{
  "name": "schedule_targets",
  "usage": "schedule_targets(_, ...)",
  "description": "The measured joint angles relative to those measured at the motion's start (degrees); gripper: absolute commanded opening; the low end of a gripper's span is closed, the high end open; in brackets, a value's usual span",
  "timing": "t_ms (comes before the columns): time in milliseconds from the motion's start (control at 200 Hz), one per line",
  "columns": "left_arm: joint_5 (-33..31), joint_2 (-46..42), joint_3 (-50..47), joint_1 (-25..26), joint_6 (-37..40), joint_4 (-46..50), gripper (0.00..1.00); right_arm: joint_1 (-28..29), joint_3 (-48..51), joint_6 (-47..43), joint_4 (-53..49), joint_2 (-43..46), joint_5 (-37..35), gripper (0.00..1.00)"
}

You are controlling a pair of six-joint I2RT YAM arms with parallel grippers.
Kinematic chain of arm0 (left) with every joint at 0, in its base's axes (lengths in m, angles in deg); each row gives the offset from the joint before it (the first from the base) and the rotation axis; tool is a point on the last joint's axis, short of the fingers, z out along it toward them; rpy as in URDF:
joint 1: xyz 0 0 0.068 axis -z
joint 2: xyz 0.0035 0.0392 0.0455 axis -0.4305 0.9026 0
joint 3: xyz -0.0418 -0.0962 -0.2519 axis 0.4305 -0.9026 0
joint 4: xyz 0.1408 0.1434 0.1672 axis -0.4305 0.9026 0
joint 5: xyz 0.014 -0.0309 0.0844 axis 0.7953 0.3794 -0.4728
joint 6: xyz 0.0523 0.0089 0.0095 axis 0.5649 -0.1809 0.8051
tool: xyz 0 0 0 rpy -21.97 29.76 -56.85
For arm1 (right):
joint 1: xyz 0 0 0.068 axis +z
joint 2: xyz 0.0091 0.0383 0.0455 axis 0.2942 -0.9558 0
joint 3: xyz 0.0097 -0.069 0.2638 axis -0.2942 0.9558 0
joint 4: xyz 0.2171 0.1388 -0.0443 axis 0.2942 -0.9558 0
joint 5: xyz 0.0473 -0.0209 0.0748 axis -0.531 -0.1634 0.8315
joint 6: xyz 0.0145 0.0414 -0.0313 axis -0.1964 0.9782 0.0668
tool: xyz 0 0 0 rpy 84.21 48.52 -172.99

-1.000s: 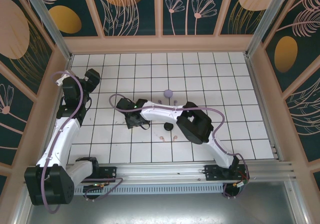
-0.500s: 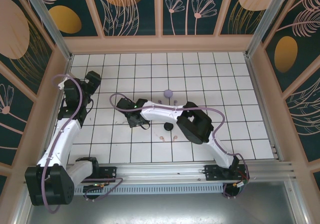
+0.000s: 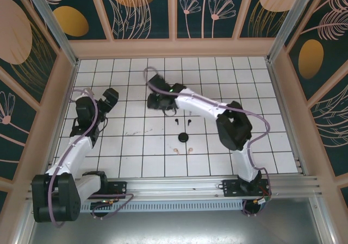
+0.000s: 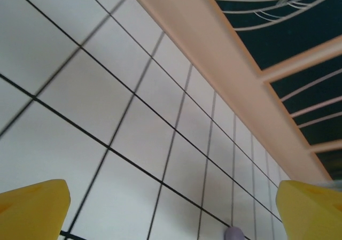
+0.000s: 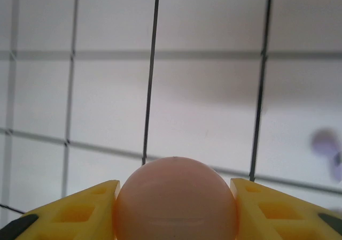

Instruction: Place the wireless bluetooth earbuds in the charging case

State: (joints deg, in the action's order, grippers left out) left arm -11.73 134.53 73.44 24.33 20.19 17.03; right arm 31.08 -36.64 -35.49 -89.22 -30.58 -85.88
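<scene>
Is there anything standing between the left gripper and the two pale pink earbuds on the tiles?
Nothing visible does. The left gripper, open, hangs over the left of the floor, and bare white tiles run from it to the pale pink earbuds near the front. The right gripper holds a round pink case farther back.

On the tiled table I see 2 far earbuds side by side. A round case lies just before them, with 2 near earbuds before it.
</scene>
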Motion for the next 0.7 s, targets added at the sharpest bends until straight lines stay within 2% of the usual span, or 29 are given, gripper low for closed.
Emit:
schedule_targets(130,4.9,1.3,-5.4,0.6,-1.2,-10.0,0.99,-6.3,-0.5,4.5,4.3,1.3,4.3,0.32)
schedule_targets(265,7.9,3.1,-9.1,3.2,-1.6,-19.2,0.99,-9.4,-0.6,10.9,7.8,1.2,9.0,0.32)
schedule_targets(475,10.6,9.2,-10.4,7.6,-0.9,-32.3,0.98,-9.4,-0.6,21.9,14.0,0.4,14.9,0.32)
schedule_targets(696,12.0,16.8,-9.6,10.0,1.1,-39.7,0.92,-7.2,-0.6,30.1,16.2,-0.1,14.8,0.32)
